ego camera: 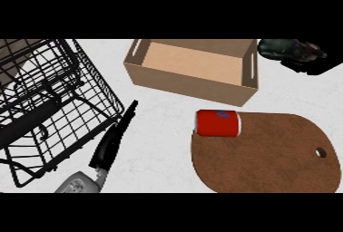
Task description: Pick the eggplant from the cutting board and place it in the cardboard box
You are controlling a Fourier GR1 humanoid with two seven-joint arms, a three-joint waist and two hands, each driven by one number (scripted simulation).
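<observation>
The open cardboard box point(191, 77) stands at the back centre, and its inside looks bare. In front of it and to the right lies the brown cutting board point(268, 158); I see no eggplant on it. My right hand point(313, 63) shows at the top right, just beyond the box's right end. Its fingers are curled round a dark rounded thing with a greenish sheen, which I take for the eggplant point(278, 47). Much of that thing is hidden by the hand. My left hand shows at the lower left.
A red can point(218, 123) lies on its side on the board's back left corner. A black wire basket point(50, 104) fills the left side. Between basket and board is my left hand, black with a grey wrist.
</observation>
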